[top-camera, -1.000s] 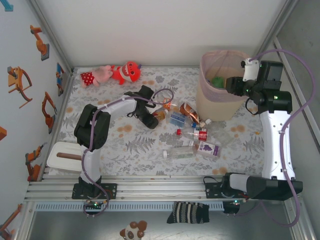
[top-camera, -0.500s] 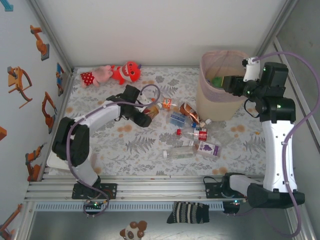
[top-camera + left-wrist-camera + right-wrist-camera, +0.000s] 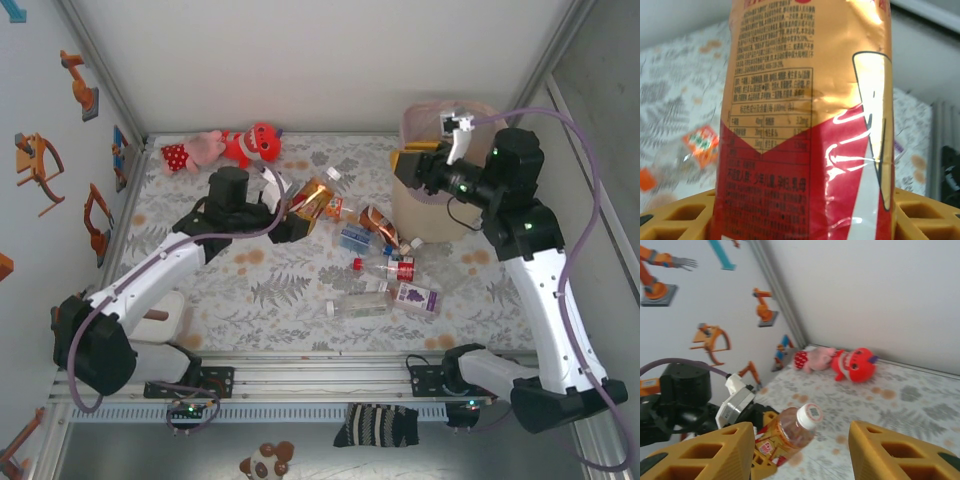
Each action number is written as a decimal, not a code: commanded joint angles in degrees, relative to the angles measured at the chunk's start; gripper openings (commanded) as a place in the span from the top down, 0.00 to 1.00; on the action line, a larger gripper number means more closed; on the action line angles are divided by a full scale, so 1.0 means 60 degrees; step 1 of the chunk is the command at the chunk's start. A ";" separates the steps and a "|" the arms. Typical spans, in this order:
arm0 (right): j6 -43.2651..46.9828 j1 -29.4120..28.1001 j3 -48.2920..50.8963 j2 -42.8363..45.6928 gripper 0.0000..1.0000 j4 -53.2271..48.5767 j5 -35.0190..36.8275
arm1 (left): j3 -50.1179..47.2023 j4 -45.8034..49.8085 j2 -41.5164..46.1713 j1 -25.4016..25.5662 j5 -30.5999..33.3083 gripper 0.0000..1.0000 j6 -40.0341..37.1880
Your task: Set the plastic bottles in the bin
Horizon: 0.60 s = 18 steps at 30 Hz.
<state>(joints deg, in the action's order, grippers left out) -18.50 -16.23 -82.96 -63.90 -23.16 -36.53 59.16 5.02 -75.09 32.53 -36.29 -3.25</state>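
clear plastic bottle [image 3: 318, 198], gold-and-red label, white cap: held lifted over the counter's far middle | left jaws: half-closed on its label | right jaws: spread, empty, by the rim of the pink-rimmed cream bin [image 3: 430, 215], far-right corner | carry: rim to be cleared fully before release

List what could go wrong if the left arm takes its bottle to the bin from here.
1. The right claw, open and empty, hangs by the tall pink-rimmed cream bin; the arms might collide there.
2. The left claw grips the clear plastic bottle with the glossy gold-and-red label near one end, so it could slip.
3. A low carry might knock the loose plastic bottles lying between.
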 commanded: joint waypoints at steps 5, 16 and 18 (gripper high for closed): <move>-0.1051 -0.1233 0.0073 -0.0476 0.47 0.1958 -0.0392 | -0.0090 -0.2126 0.0765 0.0279 -0.1615 0.45 0.0819; -0.1444 -0.2360 -0.0164 -0.1395 0.48 0.2404 -0.0406 | -0.0065 -0.2594 0.1105 0.0452 -0.1861 0.44 0.1076; -0.1538 -0.2420 -0.0125 -0.1429 0.50 0.2542 -0.0415 | -0.0076 -0.2582 0.1113 0.0452 -0.1846 0.45 0.1066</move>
<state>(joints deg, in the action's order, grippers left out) -26.00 -30.04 -82.85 -72.77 -11.86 -38.15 58.85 -8.36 -69.76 34.89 -45.65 2.24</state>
